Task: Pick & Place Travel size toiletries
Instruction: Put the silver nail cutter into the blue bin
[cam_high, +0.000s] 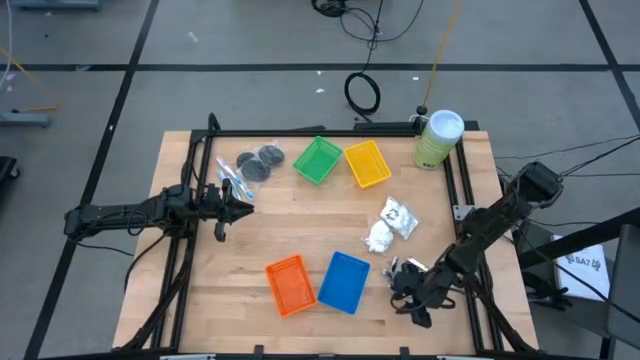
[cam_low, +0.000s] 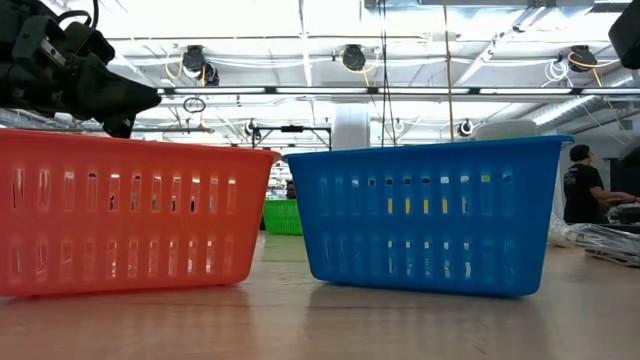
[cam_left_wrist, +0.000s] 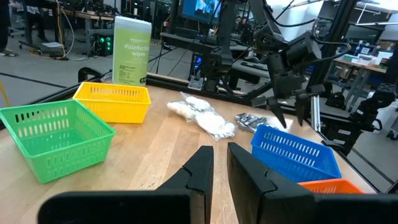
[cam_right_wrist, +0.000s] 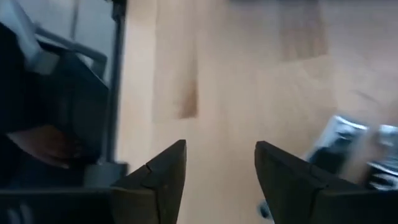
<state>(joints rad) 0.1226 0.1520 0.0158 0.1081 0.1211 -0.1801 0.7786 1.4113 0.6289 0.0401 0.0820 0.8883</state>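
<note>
The toiletries lie in groups on the wooden table: dark grey discs (cam_high: 260, 160) and clear sticks (cam_high: 230, 180) at the far left, white packets (cam_high: 390, 225) (cam_left_wrist: 199, 115) right of centre, and silver tubes (cam_high: 405, 268) (cam_left_wrist: 252, 121) (cam_right_wrist: 339, 143) by the blue tray. My left gripper (cam_high: 225, 205) (cam_left_wrist: 221, 168) (cam_low: 110, 95) hovers near the sticks, pointing toward the table's right, its fingers almost together and empty. My right gripper (cam_high: 415, 290) (cam_right_wrist: 221, 162) hangs open over bare wood near the right front, beside the silver tubes, holding nothing.
Green tray (cam_high: 318, 160) and yellow tray (cam_high: 367, 163) sit at the far middle, orange tray (cam_high: 290, 283) and blue tray (cam_high: 345, 280) at the near middle. A tall pale green canister (cam_high: 437, 138) stands at the far right corner. Bare wood lies in the table's centre.
</note>
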